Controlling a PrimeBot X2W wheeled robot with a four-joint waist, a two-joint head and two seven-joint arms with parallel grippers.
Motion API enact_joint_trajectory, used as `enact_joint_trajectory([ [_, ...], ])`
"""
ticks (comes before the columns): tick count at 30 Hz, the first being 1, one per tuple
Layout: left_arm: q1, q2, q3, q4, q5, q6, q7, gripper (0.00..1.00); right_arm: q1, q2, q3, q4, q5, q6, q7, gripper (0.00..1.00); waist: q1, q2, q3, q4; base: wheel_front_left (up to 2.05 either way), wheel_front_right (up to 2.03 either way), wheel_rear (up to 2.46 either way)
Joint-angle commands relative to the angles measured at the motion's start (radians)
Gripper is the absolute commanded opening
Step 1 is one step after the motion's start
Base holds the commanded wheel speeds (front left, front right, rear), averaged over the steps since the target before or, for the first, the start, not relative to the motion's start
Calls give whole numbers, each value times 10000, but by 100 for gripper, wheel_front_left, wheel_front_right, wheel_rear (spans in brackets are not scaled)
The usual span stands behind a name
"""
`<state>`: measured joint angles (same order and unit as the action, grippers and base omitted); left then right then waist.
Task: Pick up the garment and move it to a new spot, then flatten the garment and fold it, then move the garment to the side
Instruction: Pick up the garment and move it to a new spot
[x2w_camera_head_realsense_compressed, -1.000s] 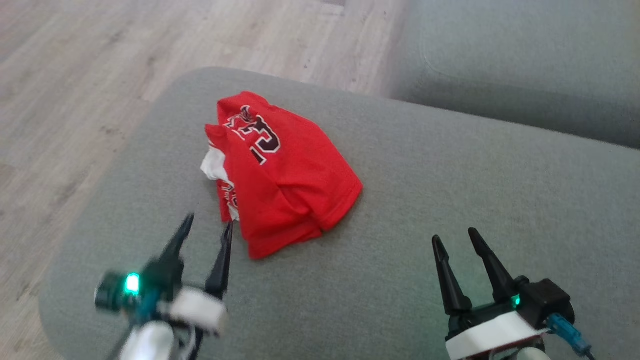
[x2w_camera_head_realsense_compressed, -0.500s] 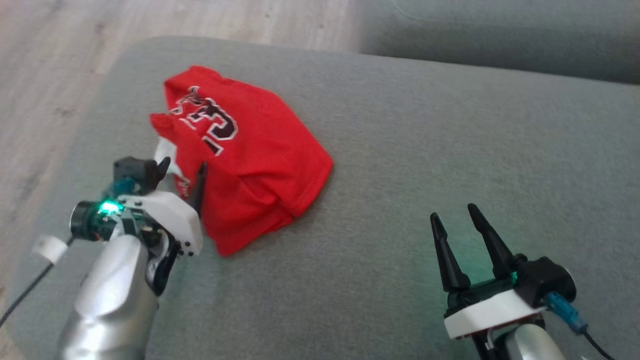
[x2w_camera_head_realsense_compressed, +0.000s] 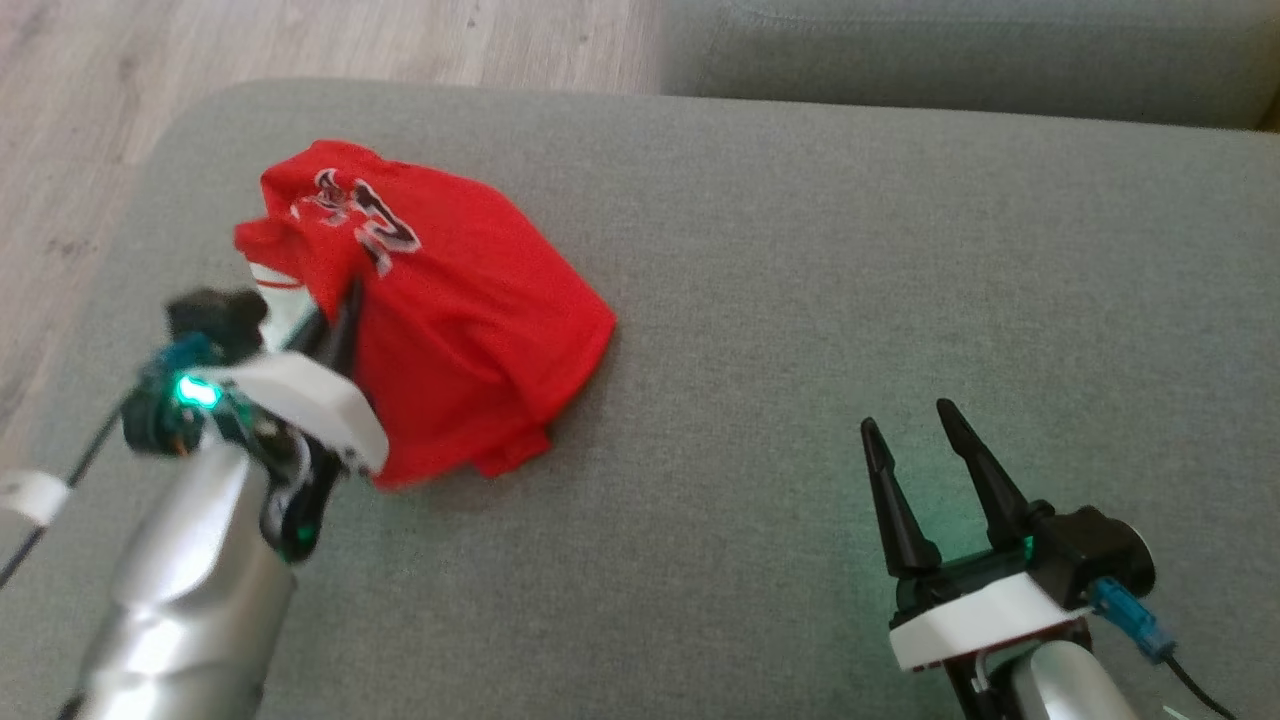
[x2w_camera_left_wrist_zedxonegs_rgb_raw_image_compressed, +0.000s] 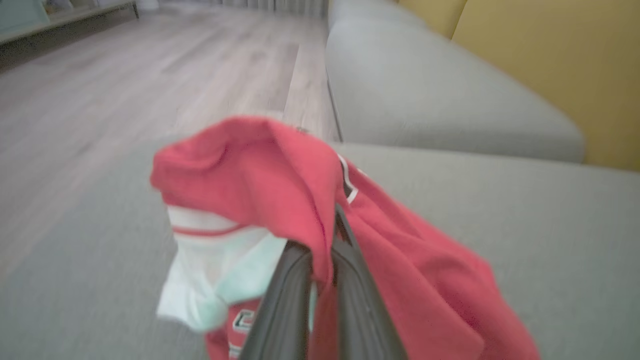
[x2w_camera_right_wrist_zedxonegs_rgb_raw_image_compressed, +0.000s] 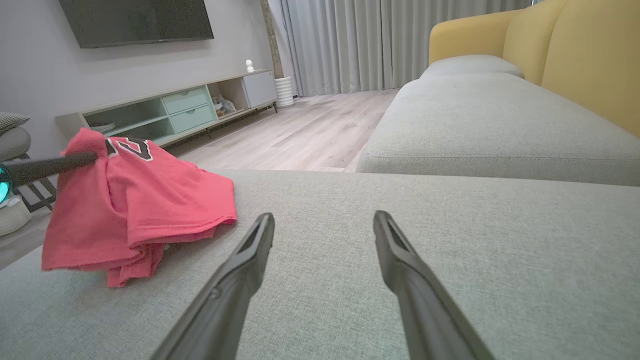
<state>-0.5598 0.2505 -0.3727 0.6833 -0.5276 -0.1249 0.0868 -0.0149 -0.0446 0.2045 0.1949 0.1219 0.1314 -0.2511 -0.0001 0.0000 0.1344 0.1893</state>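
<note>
Garment (x2w_camera_head_realsense_compressed: 450, 320): red, with dark lettering and a white inner piece, bunched toward the far left corner of the grey sofa seat (x2w_camera_head_realsense_compressed: 800, 300). One end raised off the seat, the rest lying on it. Pinched at its left side by the left gripper (x2w_camera_head_realsense_compressed: 340, 312), clamped shut on a fold of the red cloth. Right gripper (x2w_camera_head_realsense_compressed: 907, 418) near the front edge of the seat, toward the right, spread wide, holding nothing, well apart from the red heap. Judged from this: only the start of the first step, grabbed and partly lifted, not yet carried to a new spot. Left to do: the move, the flattening, the folding, the shift to the side.
</note>
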Motion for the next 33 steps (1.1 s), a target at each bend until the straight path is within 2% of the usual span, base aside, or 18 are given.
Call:
enact_joint_trajectory([
  [1,-838,482,286,-698,-266,-55,-488,0,-305,-56,175,-273,63,-7,-107,100,1,0,-129,8,0,0,0],
  [4,-1088,490,314,-1706,-940,-56,-1162,0,-215,-56,120,-252,126,-7,-107,100,1,0,-397,65,0,0,0],
  [7,-1214,538,312,-2805,-1517,-56,-1245,0,-79,-56,150,-213,228,-7,-107,100,1,0,-765,93,0,0,0],
  [13,-969,443,118,-5116,-1940,241,-343,0,50,-56,228,-295,515,-7,-107,100,1,0,-1237,-311,0,0,0],
  [19,-499,97,-419,-6219,-1770,711,79,0,-43,-56,226,-358,553,-7,-107,100,1,0,-1201,-1076,0,0,0],
  [25,-32,-405,-1008,-6407,-1430,1144,10,0,-305,-56,319,-605,788,-7,-107,100,1,0,-916,-2668,0,0,0],
  [28,-93,-659,-1230,-6070,-1082,1351,-265,0,-459,-56,534,-769,627,-7,-107,100,1,0,-784,-3571,0,0,0],
  [33,-465,-1233,-1178,-5211,-946,1663,-886,0,-637,-56,1127,-1048,1090,-7,-107,100,1,0,-519,-5175,0,0,0],
])
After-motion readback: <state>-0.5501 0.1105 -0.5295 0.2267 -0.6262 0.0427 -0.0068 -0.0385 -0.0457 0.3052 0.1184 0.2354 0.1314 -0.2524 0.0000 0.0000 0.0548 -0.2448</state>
